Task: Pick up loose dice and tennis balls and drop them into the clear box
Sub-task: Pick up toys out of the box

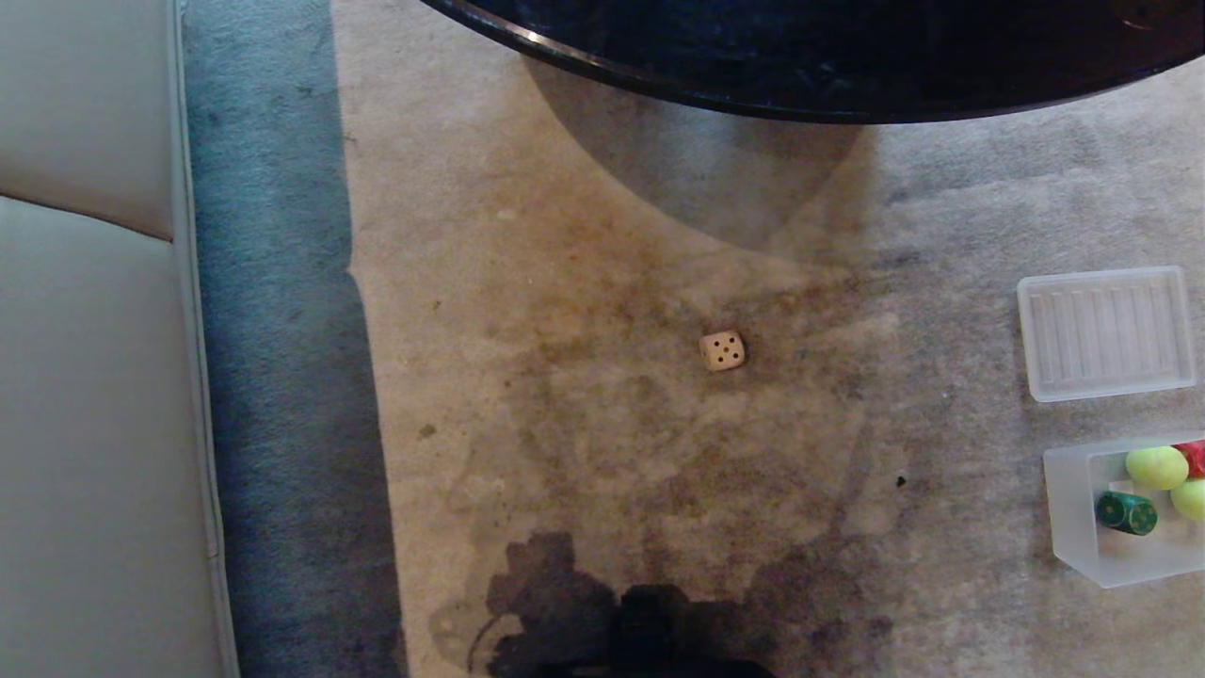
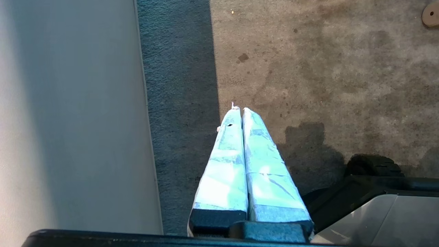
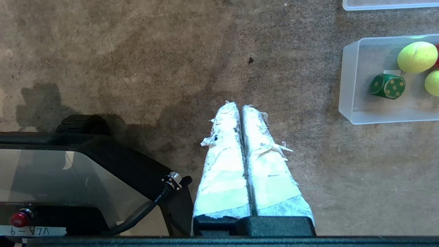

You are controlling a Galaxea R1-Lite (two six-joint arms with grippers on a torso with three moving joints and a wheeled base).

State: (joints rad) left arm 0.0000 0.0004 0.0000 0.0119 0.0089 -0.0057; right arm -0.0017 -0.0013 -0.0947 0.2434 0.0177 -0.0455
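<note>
One loose beige die with dark pips (image 1: 722, 350) sits alone on the stained carpet (image 1: 584, 452), mid-floor, five-pip face up, its edges turned slightly off square to the head view. At the right edge of the head view the translucent frosted clear box (image 1: 1068, 513) is cut off by the frame. Inside it lie a dark green die with yellow pips (image 1: 1126, 512), tipped onto an edge, two yellow-green fuzzy tennis balls (image 1: 1156, 467), one only partly visible, and a sliver of a red die (image 1: 1194, 457), its pips not readable. Just beyond the box rests a flat ribbed clear lid (image 1: 1106, 332). Neither arm appears in the head view. Left gripper (image 2: 239, 109) and right gripper (image 3: 238, 105) hang above carpet, taped fingers pressed together, holding nothing.
</note>
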